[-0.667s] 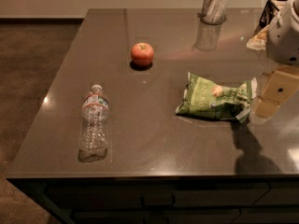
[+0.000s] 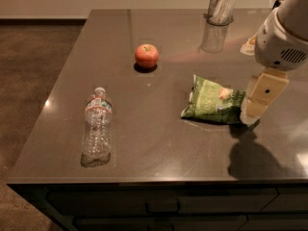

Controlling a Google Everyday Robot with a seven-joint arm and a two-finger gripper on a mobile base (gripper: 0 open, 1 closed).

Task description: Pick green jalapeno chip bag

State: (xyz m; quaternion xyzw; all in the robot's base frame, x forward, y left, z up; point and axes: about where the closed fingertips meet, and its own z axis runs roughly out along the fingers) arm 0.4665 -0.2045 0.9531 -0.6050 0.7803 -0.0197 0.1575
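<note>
The green jalapeno chip bag point(image 2: 211, 102) lies flat on the dark countertop point(image 2: 159, 143), right of centre. It is crinkled green foil with pale lettering and a small yellowish picture near its right end. My gripper point(image 2: 250, 114) hangs from the white arm point(image 2: 281, 44) at the right and reaches down towards the bag's right end, covering that edge. Its cream-coloured part hovers over the bag, well above the counter surface.
A red apple point(image 2: 146, 56) sits behind the bag to the left. A clear water bottle point(image 2: 97, 125) lies near the counter's left front edge. A metal cylinder point(image 2: 221, 6) stands at the back. A pale object point(image 2: 249, 44) lies at the back right, partly behind the arm.
My gripper has moved left and slightly down, from beside the bag to over its right end. The bag, apple and bottle have not moved.
</note>
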